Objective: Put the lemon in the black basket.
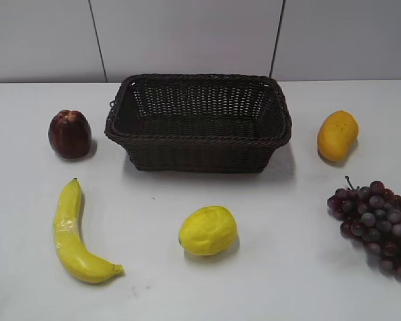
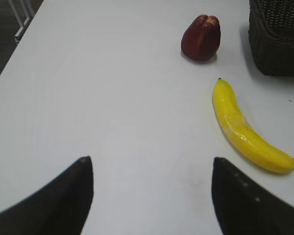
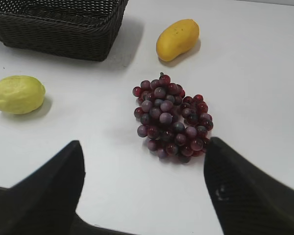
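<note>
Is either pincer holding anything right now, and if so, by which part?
Nothing is held. The left pincer and right pincer are both open over bare table; the lemon lies untouched in front of the black basket.

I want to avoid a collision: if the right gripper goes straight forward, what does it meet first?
Probably the grapes, lying just ahead of the open right gripper; height above the table is unclear.

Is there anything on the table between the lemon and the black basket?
No. In the exterior view, only bare white table separates the lemon from the black basket.
</note>
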### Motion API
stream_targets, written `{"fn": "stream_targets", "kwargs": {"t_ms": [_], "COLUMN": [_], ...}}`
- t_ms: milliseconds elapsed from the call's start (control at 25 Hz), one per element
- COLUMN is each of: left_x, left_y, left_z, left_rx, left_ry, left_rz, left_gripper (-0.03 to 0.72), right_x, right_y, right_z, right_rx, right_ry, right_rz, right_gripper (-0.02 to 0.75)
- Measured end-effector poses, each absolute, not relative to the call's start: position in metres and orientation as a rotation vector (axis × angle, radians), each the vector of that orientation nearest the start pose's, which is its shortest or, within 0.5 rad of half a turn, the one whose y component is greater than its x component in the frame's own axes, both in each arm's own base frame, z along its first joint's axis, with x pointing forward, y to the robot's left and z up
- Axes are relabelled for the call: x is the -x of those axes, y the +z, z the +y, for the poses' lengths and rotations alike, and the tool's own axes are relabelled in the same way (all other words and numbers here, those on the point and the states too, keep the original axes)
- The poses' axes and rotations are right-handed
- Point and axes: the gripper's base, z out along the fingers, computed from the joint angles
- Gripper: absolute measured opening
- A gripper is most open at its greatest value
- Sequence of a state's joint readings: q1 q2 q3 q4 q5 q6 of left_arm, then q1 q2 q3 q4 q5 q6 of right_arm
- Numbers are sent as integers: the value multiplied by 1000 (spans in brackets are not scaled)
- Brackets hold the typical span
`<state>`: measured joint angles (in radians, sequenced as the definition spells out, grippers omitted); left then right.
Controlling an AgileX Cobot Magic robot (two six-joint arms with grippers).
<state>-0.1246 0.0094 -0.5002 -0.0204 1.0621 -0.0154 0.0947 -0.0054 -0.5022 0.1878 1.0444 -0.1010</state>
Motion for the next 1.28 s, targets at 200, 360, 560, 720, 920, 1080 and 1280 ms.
{"fn": "stream_targets", "kwargs": {"t_ms": [200, 360, 560, 720, 920, 1080, 1280], "left_x": [-12, -33, -67, -100, -145, -178, -208], "left_y": [296, 313, 330, 340, 339, 334, 322], "left_z": [-4, -8, -14, -20, -33, -48, -82], "left_rx": [-112, -176, -241, -347, -473, -568, -790], "left_ry": [-122, -107, -99, -77, -138, -262, -356], "left_rz": [2059, 2074, 2125, 2176, 2277, 2373, 2461], "left_gripper": [554, 554, 549, 544, 529, 529, 546], "right_x": [7, 7, 7, 7, 7, 7, 7], "right_y": [280, 280, 280, 280, 280, 280, 280], "right_z": [14, 14, 14, 14, 14, 14, 14], "right_rx": [204, 204, 204, 204, 204, 204, 204], "right_ry": [220, 220, 220, 220, 220, 220, 220], "right_rz": [2003, 2003, 2003, 2003, 2003, 2003, 2003], "right_gripper": [571, 571, 571, 571, 571, 571, 571]}}
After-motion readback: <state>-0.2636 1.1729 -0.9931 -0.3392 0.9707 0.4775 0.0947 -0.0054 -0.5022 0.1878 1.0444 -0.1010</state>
